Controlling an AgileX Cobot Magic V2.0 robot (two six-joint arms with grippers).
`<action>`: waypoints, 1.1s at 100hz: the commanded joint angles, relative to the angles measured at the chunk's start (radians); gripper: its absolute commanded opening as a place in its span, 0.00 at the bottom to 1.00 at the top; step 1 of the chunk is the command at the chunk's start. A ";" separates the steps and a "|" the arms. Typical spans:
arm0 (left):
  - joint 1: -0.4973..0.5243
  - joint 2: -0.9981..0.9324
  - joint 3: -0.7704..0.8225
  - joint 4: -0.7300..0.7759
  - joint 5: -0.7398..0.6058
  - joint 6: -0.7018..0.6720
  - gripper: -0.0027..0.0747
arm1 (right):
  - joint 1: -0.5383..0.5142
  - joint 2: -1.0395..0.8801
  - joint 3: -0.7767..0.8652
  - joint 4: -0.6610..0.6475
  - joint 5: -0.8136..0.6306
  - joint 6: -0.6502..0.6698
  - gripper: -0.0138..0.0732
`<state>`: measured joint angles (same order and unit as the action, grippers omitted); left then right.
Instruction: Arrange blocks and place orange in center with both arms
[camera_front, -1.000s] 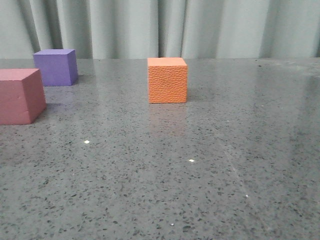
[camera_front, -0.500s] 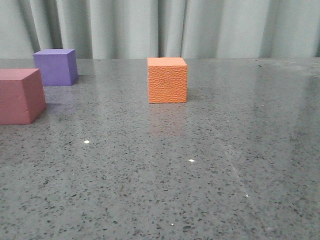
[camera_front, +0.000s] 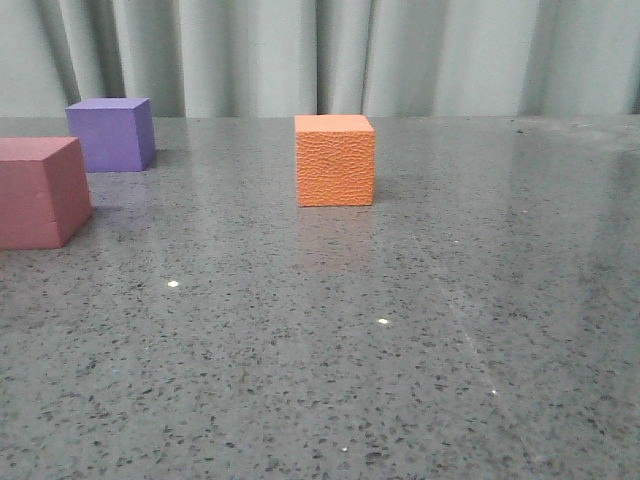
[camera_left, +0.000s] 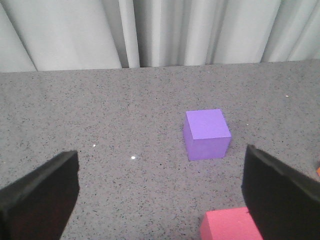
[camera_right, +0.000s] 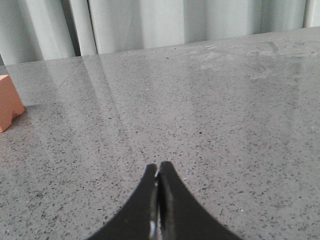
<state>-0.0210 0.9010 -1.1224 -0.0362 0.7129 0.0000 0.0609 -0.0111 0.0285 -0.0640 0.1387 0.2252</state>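
Note:
The orange cube (camera_front: 335, 160) stands on the table near the middle of the front view; its corner (camera_right: 9, 104) shows at the edge of the right wrist view. The purple cube (camera_front: 112, 133) sits at the back left, and the pinkish-red cube (camera_front: 40, 191) lies in front of it at the left edge. In the left wrist view, my left gripper (camera_left: 160, 175) is open, its wide-spread fingers (camera_left: 42, 195) above the table, with the purple cube (camera_left: 207, 133) ahead and the pinkish-red cube (camera_left: 230, 225) close to one finger. My right gripper (camera_right: 158, 170) is shut on nothing. Neither gripper appears in the front view.
The dark speckled table (camera_front: 400, 330) stretches to a pale curtain (camera_front: 320, 50) along its far edge. Bright light spots (camera_front: 173, 284) reflect off the tabletop.

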 joint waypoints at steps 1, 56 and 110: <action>-0.004 -0.004 -0.036 -0.042 -0.066 0.006 0.87 | -0.006 -0.020 -0.015 0.000 -0.086 -0.009 0.08; -0.542 0.411 -0.151 0.087 -0.305 -0.345 0.86 | -0.006 -0.020 -0.015 0.000 -0.086 -0.009 0.08; -0.766 0.909 -0.680 0.512 0.003 -0.732 0.86 | -0.006 -0.020 -0.015 0.000 -0.086 -0.009 0.08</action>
<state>-0.7695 1.8324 -1.7332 0.4351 0.7282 -0.7083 0.0609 -0.0111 0.0285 -0.0640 0.1387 0.2233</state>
